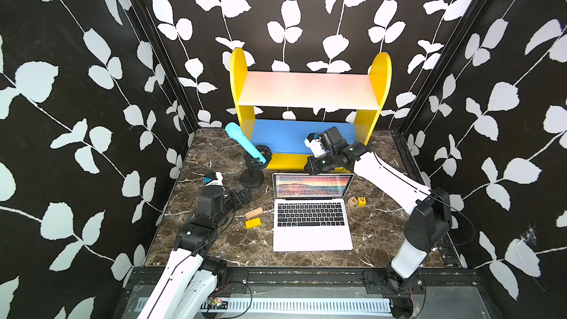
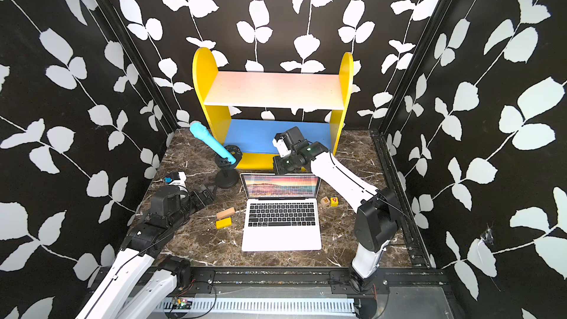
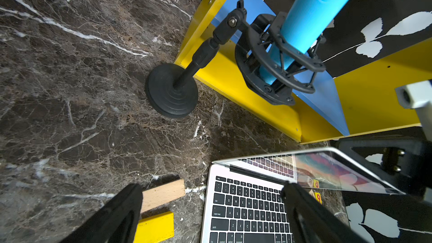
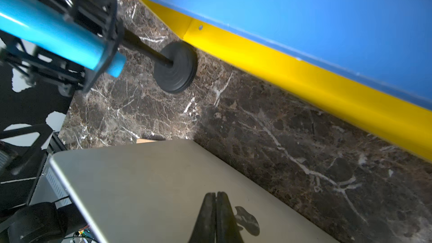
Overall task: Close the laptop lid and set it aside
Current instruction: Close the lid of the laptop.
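Right gripper (image 4: 216,195): its jaws are pressed fully together with nothing between them. The tips are set against the outer shell of the lid (image 4: 152,183), just beside the apple logo (image 4: 247,220); you cannot confirm actual contact. Left gripper (image 3: 212,187): it is spread wide and holds nothing. It hovers farther out from the shelf (image 1: 239,87) than the microphone stand (image 1: 252,176).

The laptop (image 1: 312,225) lies on the tabletop (image 1: 214,154) directly in front of the shelf, hinge edge nearest it. Its lid is part-open and leans over the keyboard.

Hazards, as judgements:
- The smooth shell gives closed fingertips little purchase, so a push may skid off.
- A push may instead shove the whole laptop away from the shelf rather than fold the hinge.
- Once past balance, an unchecked lid could drop hard.
- If you bring the left gripper inward, a finger may be caught under the lid.
- When you set the laptop aside, a sweep could strike the wooden block (image 1: 254,212), the yellow block (image 1: 252,223) or the stand.

Only the right wrist view shows the shell, the logo and the closed fingertips; in both top views the lid and arm hide them. The left wrist view shows how low the lid leans. The top views alone show the whole layout, including the letter cubes (image 1: 357,201).
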